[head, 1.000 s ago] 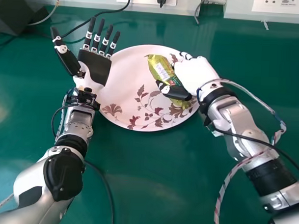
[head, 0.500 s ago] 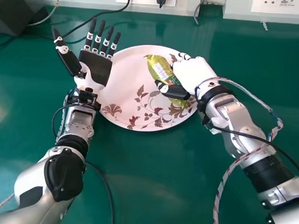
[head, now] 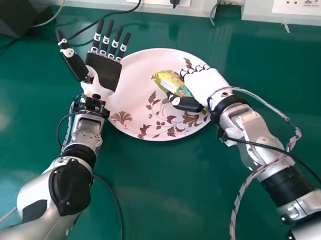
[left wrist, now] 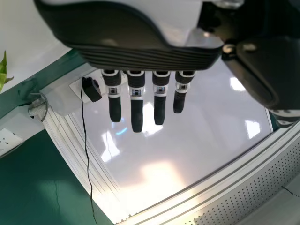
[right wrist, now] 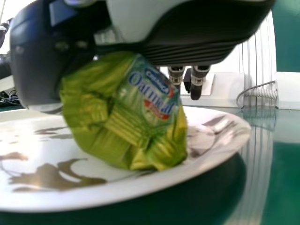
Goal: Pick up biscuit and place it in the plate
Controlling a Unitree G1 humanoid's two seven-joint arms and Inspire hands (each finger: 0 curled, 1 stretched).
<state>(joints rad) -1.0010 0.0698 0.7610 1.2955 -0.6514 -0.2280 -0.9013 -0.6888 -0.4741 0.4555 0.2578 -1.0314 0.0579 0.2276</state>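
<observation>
Biscuit (head: pixel 167 82) in its green packet sits over the right half of the patterned plate (head: pixel 131 74) in the head view, between the fingers and thumb of the right hand (head: pixel 208 84). Half a second ago the packet slanted steeply, its lower end poking out past the thumb; now it lies at a flatter angle, that end out of sight behind the thumb, and more of the fingers shows along its far side. That turn looks like the packet being let down toward the plate, so the task seems near its end, with release and a clear lift away left to do. The plate has stayed put on the tabletop (head: pixel 157 199), and the left hand (head: pixel 105 70) is idle and spread wide beside it. The left wrist view has that same hand with its fingers straight, well away from the work. In the right wrist view the packet hangs close under the palm, the thumb on one side and the fingers partly bent behind it, a narrow hold; whether they have begun to slacken I cannot tell. Its crumpled lower end is very near the plate, possibly touching. Lifting before the fingers open fully could drag the wrapper along.
</observation>
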